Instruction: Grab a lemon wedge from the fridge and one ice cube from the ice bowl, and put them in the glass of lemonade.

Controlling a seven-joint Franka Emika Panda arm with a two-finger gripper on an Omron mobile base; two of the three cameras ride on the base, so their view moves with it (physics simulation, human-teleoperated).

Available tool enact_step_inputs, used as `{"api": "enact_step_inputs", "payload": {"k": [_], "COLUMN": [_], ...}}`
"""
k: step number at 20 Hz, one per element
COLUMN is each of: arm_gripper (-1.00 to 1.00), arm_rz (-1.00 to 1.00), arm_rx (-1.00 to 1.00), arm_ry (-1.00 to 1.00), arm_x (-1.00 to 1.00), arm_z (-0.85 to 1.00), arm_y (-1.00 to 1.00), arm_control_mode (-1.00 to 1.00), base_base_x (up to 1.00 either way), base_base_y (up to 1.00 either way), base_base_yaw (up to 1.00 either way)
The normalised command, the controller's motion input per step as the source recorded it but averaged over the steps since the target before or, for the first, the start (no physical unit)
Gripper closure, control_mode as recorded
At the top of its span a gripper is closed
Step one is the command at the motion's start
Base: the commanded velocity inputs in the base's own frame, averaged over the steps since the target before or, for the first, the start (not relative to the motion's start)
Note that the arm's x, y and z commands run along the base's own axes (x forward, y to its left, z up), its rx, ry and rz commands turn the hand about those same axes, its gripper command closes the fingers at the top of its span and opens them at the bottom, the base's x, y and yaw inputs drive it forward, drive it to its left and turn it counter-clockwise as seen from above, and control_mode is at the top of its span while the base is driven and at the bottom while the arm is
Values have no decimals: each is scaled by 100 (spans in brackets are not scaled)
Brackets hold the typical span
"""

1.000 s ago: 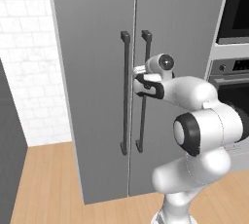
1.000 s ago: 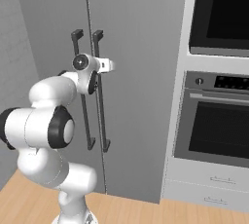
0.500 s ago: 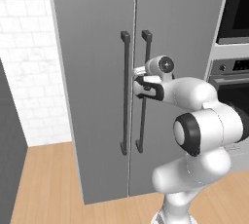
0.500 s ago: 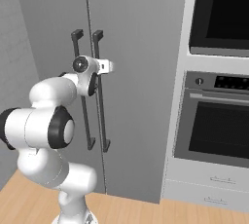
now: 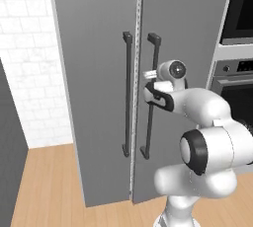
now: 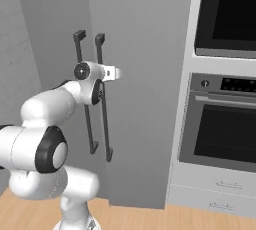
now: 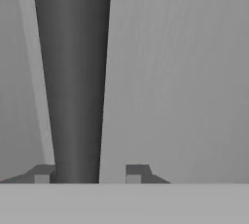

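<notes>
The fridge [image 5: 99, 88] fills the frame centre, right door slightly ajar. The hand [image 7: 88, 172] straddles the right door's handle [image 7: 73, 77], fingers still apart; closing off-centre could let it slip when pulling.

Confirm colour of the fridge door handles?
Dark grey, nearly black handles on the grey fridge; clearest in left base view.

Fridge [image 5: 99, 73] top cut off; claw [image 7: 90, 173] tips' contact with handle [image 7: 73, 72] unclear.
</notes>
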Motion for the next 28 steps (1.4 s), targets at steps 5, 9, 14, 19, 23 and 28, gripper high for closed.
{"api": "enact_step_inputs", "payload": {"k": [5, 9, 14, 19, 23, 28], "arm_gripper": [100, 100, 100, -100, -100, -100], "arm_rz": [-21, -26, -29, -33, -37, -46], "arm_rx": [1, 2, 3, 5, 11, 1], "arm_ry": [0, 0, 0, 0, -1, -15], "arm_x": [-76, -80, -81, -83, -98, -100], "arm_z": [16, 17, 17, 19, 38, 63], "arm_y": [-91, -99, -100, -100, -81, 25], "arm_control_mode": [-100, -100, -100, -100, -100, -100], "base_base_x": [0, 0, 0, 0, 0, 0], "base_base_y": [0, 0, 0, 0, 0, 0], "base_base_yaw": [0, 0, 0, 0, 0, 0]}}
